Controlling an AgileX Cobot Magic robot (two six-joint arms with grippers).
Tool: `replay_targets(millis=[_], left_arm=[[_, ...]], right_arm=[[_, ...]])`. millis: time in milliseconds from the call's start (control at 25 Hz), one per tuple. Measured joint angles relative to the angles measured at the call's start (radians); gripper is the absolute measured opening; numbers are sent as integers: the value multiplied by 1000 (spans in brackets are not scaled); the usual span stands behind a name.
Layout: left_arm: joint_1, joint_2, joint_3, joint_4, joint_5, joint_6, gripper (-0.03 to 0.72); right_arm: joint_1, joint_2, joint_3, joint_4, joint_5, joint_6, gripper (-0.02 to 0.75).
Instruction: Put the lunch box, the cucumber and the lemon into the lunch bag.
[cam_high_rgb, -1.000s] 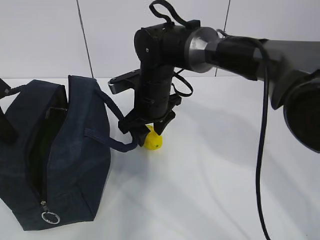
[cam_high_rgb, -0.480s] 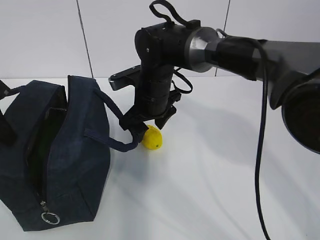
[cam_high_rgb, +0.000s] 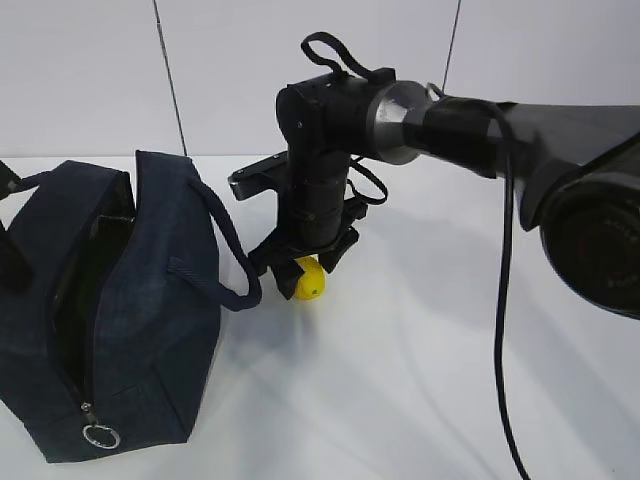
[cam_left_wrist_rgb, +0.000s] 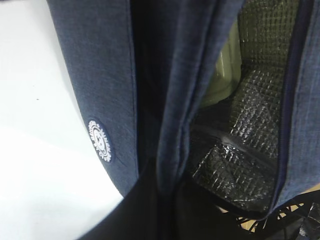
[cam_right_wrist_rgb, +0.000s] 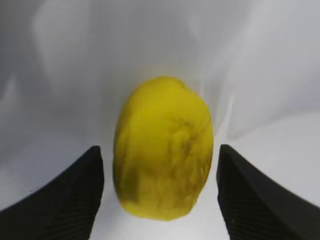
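The dark navy lunch bag (cam_high_rgb: 150, 300) stands at the left with its top open. In the left wrist view, silver quilted lining (cam_left_wrist_rgb: 250, 125) shows inside it, along with a pale green surface (cam_left_wrist_rgb: 227, 67) that looks like the lunch box lid. My left gripper (cam_left_wrist_rgb: 170, 210) is shut on a fold of the lunch bag's fabric. The yellow lemon (cam_high_rgb: 308, 281) lies on the table just right of the bag. My right gripper (cam_high_rgb: 300, 263) points down over the lemon (cam_right_wrist_rgb: 162, 147), open, with one finger (cam_right_wrist_rgb: 65, 205) on each side and a gap on both. The cucumber is out of view.
The bag's handle loop (cam_high_rgb: 238, 270) hangs close to the right gripper's left finger. A silver ring pull (cam_high_rgb: 100, 436) hangs at the bag's near end. The white table (cam_high_rgb: 420, 380) runs right and forward of the lemon. A black cable (cam_high_rgb: 505, 330) hangs from the right arm.
My right gripper has shifted slightly right, away from the handle loop, and its jaws have spread wider around the lemon. The lemon and bag have stayed put.
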Motion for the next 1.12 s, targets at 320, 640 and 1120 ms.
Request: replay_targets(millis=[320,640,1120], left_arm=[[0,0,0,1,2,0,1],[0,0,0,2,2,0,1],[0,0,0,2,2,0,1]], right_arm=[[0,8,-4,-2,-13,0,515],[0,8,-4,-3,-15,0,444],[0,8,-11,-44,50,-2,435]])
